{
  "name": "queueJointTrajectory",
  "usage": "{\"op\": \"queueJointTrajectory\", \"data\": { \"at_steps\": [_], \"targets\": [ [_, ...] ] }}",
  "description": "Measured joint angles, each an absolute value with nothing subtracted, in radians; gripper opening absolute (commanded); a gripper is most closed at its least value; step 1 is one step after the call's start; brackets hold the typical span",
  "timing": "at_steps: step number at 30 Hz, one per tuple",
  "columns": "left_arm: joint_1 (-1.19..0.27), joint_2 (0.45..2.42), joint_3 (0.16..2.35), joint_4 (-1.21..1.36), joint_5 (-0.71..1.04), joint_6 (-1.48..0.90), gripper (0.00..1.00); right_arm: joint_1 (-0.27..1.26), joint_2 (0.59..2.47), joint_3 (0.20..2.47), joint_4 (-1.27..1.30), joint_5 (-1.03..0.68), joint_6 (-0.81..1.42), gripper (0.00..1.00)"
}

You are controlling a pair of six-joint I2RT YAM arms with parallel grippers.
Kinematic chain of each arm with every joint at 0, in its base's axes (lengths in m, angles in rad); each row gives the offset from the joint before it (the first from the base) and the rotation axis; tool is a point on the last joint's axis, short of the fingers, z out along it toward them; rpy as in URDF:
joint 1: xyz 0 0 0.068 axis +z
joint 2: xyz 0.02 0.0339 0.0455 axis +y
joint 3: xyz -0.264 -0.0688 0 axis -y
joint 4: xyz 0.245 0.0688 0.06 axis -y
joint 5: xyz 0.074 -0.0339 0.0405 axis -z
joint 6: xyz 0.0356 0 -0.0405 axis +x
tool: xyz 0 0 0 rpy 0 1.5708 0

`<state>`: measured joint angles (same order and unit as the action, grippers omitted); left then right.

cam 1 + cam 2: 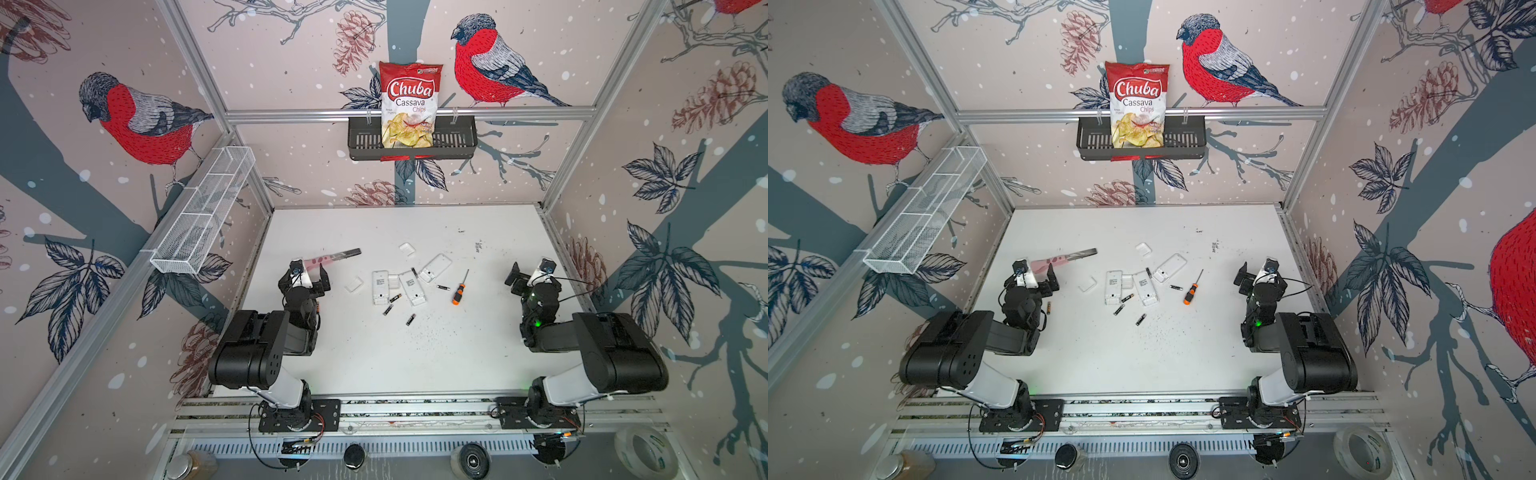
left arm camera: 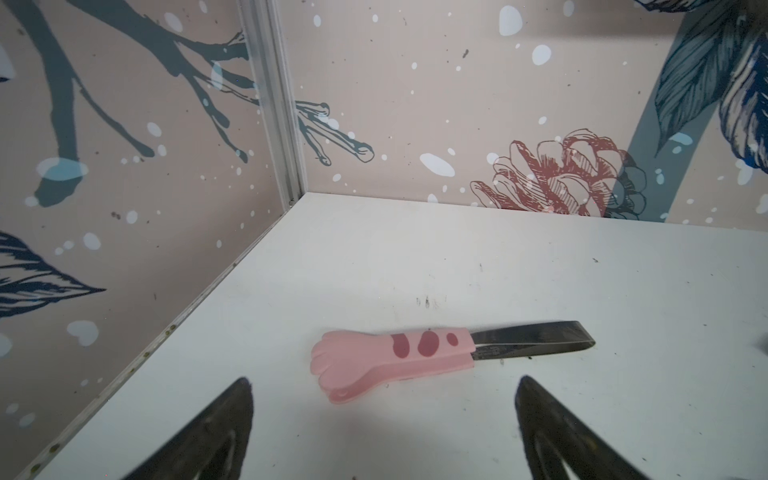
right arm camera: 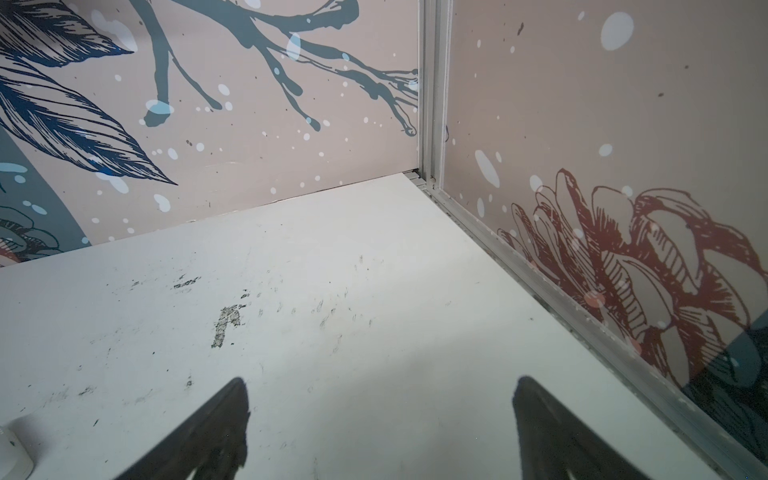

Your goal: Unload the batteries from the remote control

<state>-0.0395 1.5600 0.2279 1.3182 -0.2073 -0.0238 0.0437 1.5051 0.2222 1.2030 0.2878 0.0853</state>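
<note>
Left wrist view puts my left claw (image 2: 384,399) spread wide and empty, low over the white table (image 2: 540,270). Pink cat-paw tongs (image 2: 390,357) lie just ahead of its fingertips, and they are no part of my job. My right claw (image 3: 381,386) gapes just as wide and holds nothing, with only scuffed table in front of it.

The batteries (image 1: 387,309) lie between my two claws, well apart from both. In both top views they are scattered loose around three white remotes (image 1: 380,287). One slanted battery (image 1: 414,273) rests against the far end of the middle remote. I cannot tell whether any cell sits inside a compartment. A stray battery (image 1: 1049,308) lies close behind my left claw, beside its wrist. An orange-handled screwdriver (image 1: 458,293) lies on the right-claw side of the cluster.

I judge these cells light, rigid and hardly fragile. They are also smooth and round, so a nudge would set one rolling and a loose pinch would let it squirt out. I would take each across the middle of its barrel, jaws square to its length. My fingertips would come down to the table on both sides, and I would narrow the jaws a good deal before closing. The slanted one is awkward, since the remote crowds one side of it.
</note>
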Motion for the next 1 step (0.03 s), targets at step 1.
{"op": "queueJointTrajectory", "data": {
  "at_steps": [1],
  "targets": [
    [-0.041, 1.56, 0.228, 1.317, -0.207, -0.019, 0.97, 0.044, 1.505, 0.222, 1.201, 0.288, 0.085, 0.99]
  ]
}}
